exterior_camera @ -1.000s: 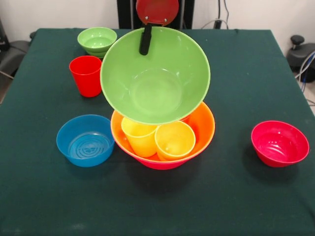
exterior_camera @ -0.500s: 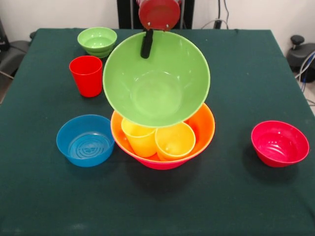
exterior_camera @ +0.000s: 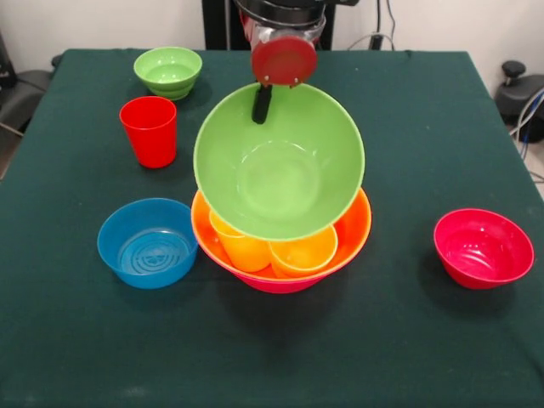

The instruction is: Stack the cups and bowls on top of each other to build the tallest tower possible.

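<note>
A: Start with the gripper (exterior_camera: pixel 263 100). What do you have on your screen?

B: You see it coming down from the top edge, one black finger (exterior_camera: pixel 262 104) inside the far rim of the medium-large green bowl (exterior_camera: pixel 279 161). The second finger is hidden behind the rim, so note it as pinching that rim. A red disc (exterior_camera: pixel 283 59) sits on the arm just above.

A: And the bowl's attitude?

B: Tilted, its opening turned toward your camera, and held over the tower (exterior_camera: pixel 281 242). Its lower edge overlaps the cups beneath; you cannot tell whether it touches them.

A: Log the tower.

B: Large orange bowl (exterior_camera: pixel 353 229) nested in the large pink bowl (exterior_camera: pixel 280 285), only a pink strip showing at the bottom. Inside, two yellow cups (exterior_camera: pixel 303 253) side by side, upper parts covered by the green bowl.

A: Loose items on the counter (exterior_camera: pixel 408 119)?

B: Small blue bowl (exterior_camera: pixel 147 242) just beside the tower on the picture's left. Small red bowl (exterior_camera: pixel 483 248) well apart on the right. Red cup (exterior_camera: pixel 150 130) upright at the left, small green bowl (exterior_camera: pixel 168 71) behind it near the far edge.
</note>
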Tool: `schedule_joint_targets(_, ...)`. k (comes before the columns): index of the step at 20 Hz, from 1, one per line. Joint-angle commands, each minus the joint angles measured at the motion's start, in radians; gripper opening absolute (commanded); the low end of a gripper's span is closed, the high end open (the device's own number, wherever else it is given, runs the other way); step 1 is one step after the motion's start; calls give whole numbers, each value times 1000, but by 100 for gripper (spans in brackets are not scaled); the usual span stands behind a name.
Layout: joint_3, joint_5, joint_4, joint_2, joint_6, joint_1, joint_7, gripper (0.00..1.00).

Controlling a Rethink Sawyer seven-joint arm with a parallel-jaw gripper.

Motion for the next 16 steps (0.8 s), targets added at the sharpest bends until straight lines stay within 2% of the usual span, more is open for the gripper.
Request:
schedule_joint_targets(1,123,-53,-53,75,-28,34,12,0)
schedule_joint_targets(7,105,-45,-90,83,18,48,33,0)
schedule_joint_targets(16,91,-33,-126,107,36,62,52,0)
